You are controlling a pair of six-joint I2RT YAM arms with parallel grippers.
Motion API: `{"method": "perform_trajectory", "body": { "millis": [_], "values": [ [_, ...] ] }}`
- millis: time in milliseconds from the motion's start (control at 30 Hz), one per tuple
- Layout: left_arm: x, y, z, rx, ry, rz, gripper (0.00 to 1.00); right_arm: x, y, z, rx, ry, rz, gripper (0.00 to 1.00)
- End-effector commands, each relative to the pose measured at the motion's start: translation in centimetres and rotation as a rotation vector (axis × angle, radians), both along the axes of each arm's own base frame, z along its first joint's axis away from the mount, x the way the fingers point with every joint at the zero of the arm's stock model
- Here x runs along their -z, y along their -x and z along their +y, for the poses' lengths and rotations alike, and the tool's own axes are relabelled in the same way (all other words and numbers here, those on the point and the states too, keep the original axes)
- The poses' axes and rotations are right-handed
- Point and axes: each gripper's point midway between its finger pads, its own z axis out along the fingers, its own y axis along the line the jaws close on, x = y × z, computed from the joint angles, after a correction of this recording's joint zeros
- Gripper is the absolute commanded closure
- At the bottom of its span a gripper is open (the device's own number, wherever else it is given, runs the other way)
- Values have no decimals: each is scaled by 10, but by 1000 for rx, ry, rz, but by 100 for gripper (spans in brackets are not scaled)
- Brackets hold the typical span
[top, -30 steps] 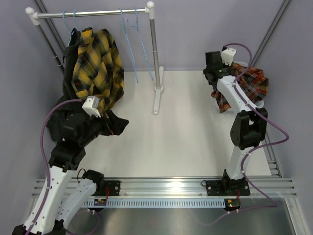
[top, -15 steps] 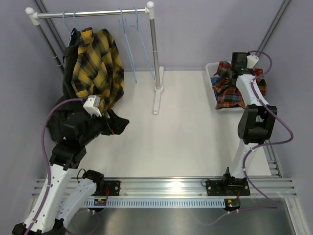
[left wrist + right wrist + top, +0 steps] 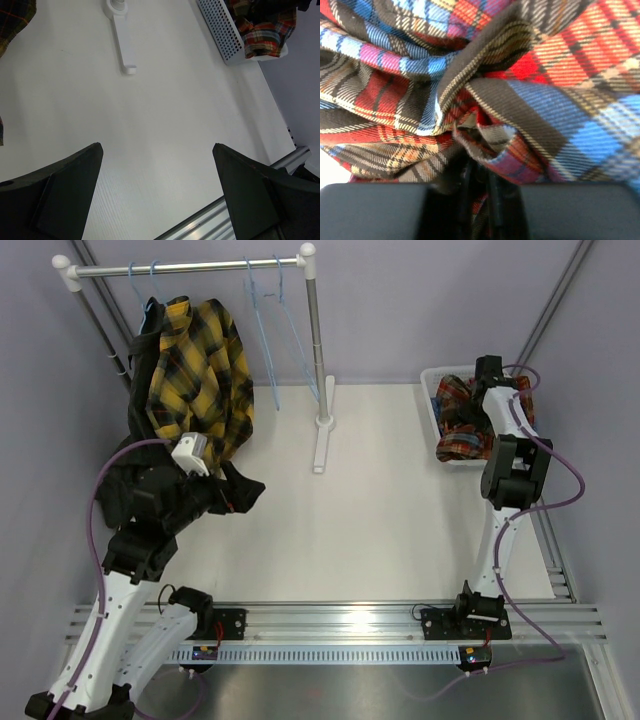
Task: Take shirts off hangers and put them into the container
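The red-orange-navy plaid shirt (image 3: 460, 428) lies bunched in the white mesh container (image 3: 431, 392) at the back right, with part of it hanging over the near rim. My right gripper (image 3: 487, 373) is down in the container. In the right wrist view its jaws (image 3: 480, 200) stand close together with a fold of the plaid cloth (image 3: 520, 75) between them. A yellow-black plaid shirt (image 3: 200, 370) and a black shirt (image 3: 138, 390) hang on the rail at the back left. Two bare light-blue hangers (image 3: 275, 330) hang beside them. My left gripper (image 3: 157, 146) is open and empty over the table below the hanging shirts.
The white-and-metal rail (image 3: 190, 267) spans the back left; its post (image 3: 315, 340) and foot (image 3: 321, 445) stand mid-table. The left wrist view shows that foot (image 3: 122, 40), the container (image 3: 220, 35) and the metal track at the near edge (image 3: 220, 217).
My right arm has lowered the red plaid shirt further down into the container. The left arm has stayed still.
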Motion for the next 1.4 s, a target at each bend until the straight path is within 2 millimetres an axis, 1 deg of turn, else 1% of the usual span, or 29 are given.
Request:
{"method": "perform_trajectory", "body": {
  "millis": [0, 33, 67, 133, 167, 200, 367, 433, 600, 633, 733, 767, 800, 833, 867, 900, 933, 1000, 1033, 1067, 1100, 1133, 1167, 1200, 1233, 1267, 1300, 1333, 1367],
  "values": [
    [-31, 3, -2, 16, 29, -82, 1, -19, 17, 4, -67, -9, 7, 70],
    [-32, 3, -2, 16, 29, -83, 1, -28, 14, 4, -78, -1, -31, 63],
    [-33, 4, -2, 14, 31, -90, 1, -58, 14, 4, -88, 16, -94, 51],
    [-34, 4, -1, 15, 29, -93, 1, -89, 12, 1, -117, 55, -158, 41],
    [-34, 5, -1, 17, 29, -97, 1, -117, 14, 0, -124, 79, -213, 36],
    [-34, 5, -1, 16, 28, -97, 1, -131, 16, -3, -136, 107, -234, 30],
    [-37, 7, -1, 21, 31, -108, 1, -217, 26, -3, -170, 186, -403, 18],
    [-39, 7, -1, 20, 31, -116, 1, -244, 30, 0, -193, 196, -461, 15],
    [-45, 9, 0, 20, 35, -130, 1, -285, 48, 11, -234, 196, -547, 12],
    [-49, 11, 0, 23, 38, -138, 1, -307, 62, 14, -239, 210, -599, 11],
    [-59, 12, 7, -6, 17, -161, 1, -323, 83, 21, -271, 224, -662, 9],
    [-63, 11, 13, -30, -6, -178, 1, -351, 106, 26, -279, 244, -732, 9],
    [-67, 12, 17, -43, -20, -192, 1, -349, 117, 28, -289, 253, -738, 8],
    [-76, 14, 23, -64, -33, -212, 1, -362, 127, 30, -293, 269, -785, 6],
    [-81, 13, 33, -112, -63, -235, 1, -390, 156, 36, -305, 292, -865, 4],
    [-86, 14, 39, -139, -81, -249, 1, -390, 167, 39, -320, 303, -876, 1],
    [-95, 17, 48, -166, -108, -271, 1, -413, 196, 44, -323, 325, -949, 0],
    [-104, 20, 69, -265, -150, -302, 1, -413, 219, 49, -336, 332, -964, 0],
    [-108, 22, 76, -293, -162, -320, 1, -426, 245, 53, -331, 347, -1014, 1],
    [-110, 22, 89, -353, -190, -335, 1, -426, 255, 53, -321, 353, -1023, 0],
    [-112, 26, 96, -381, -198, -352, 1, -414, 261, 52, -323, 360, -1013, 1],
    [-114, 28, 102, -404, -215, -365, 1, -422, 283, 55, -319, 380, -1061, 1],
    [-111, 28, 110, -446, -231, -361, 1, -419, 290, 57, -325, 385, -1065, 1],
    [-111, 32, 115, -463, -237, -370, 1, -404, 294, 61, -340, 371, -1043, 1],
    [-109, 34, 118, -475, -249, -366, 1, -405, 310, 65, -345, 376, -1069, 1],
    [-111, 37, 123, -493, -254, -370, 1, -401, 316, 67, -345, 368, -1070, 0],
    [-108, 41, 126, -499, -268, -359, 1, -385, 318, 70, -350, 338, -1045, 1],
    [-108, 45, 129, -507, -274, -360, 1, -386, 333, 76, -370, 335, -1081, 1],
    [-108, 49, 133, -523, -278, -359, 1, -379, 337, 81, -390, 325, -1084, 1]
  ]
}}
